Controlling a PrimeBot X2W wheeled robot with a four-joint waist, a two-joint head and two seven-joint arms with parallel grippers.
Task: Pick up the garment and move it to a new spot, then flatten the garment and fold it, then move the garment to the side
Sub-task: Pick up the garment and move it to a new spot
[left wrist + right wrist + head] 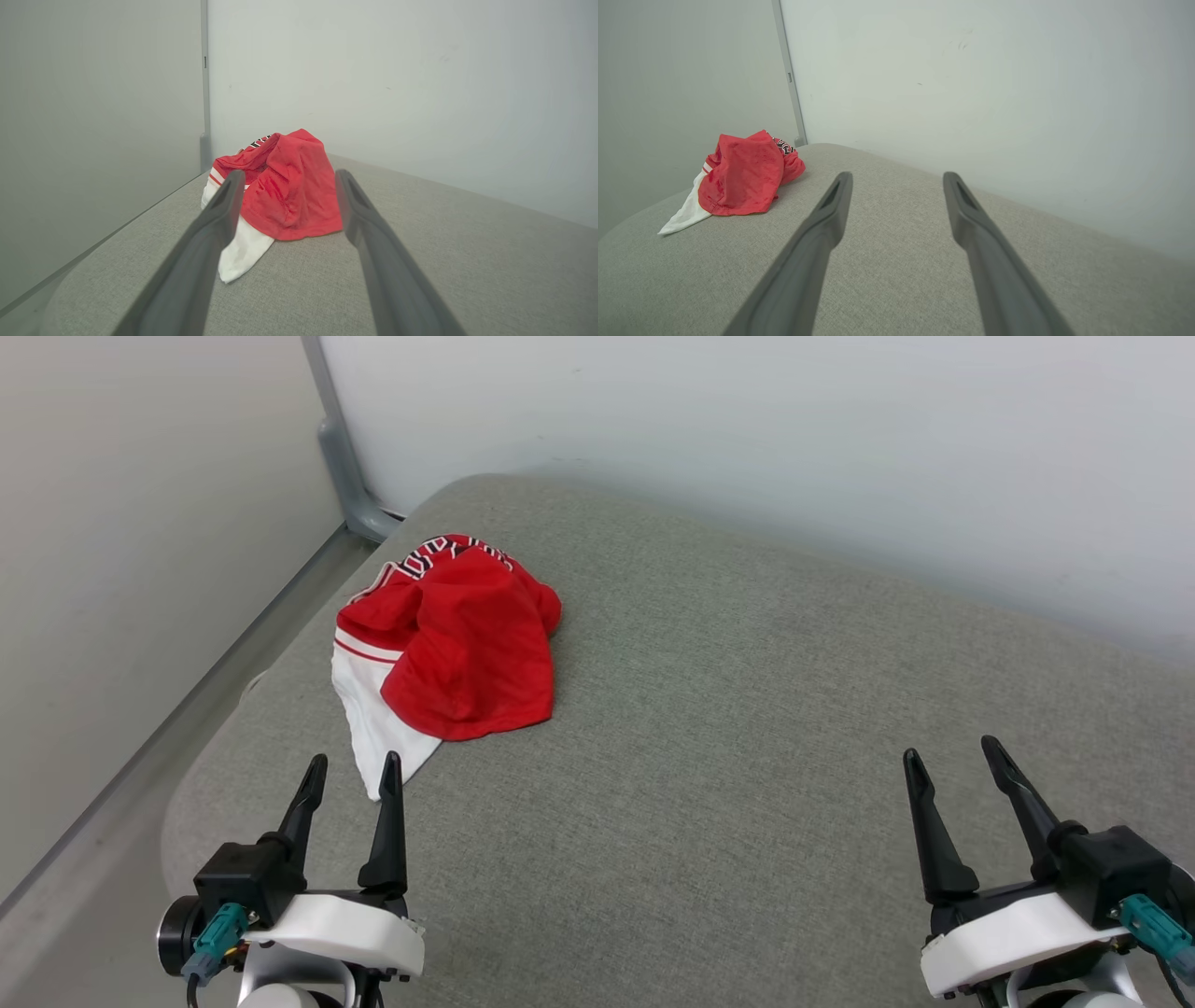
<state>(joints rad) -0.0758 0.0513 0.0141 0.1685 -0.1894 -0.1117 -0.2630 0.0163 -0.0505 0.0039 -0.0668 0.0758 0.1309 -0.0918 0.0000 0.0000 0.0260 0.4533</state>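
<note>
grey cushion (747, 756), garment (467, 644) beyond left tool (356, 761)

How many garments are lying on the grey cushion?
1. A crumpled red jersey lies at the far left of the grey cushion, just ahead of the left gripper. Anything beneath it would be hidden.

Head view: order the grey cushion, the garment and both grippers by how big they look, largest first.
1. grey cushion
2. garment
3. left gripper and right gripper, alike; close to the camera, so their place below the garment is unsure.
</note>
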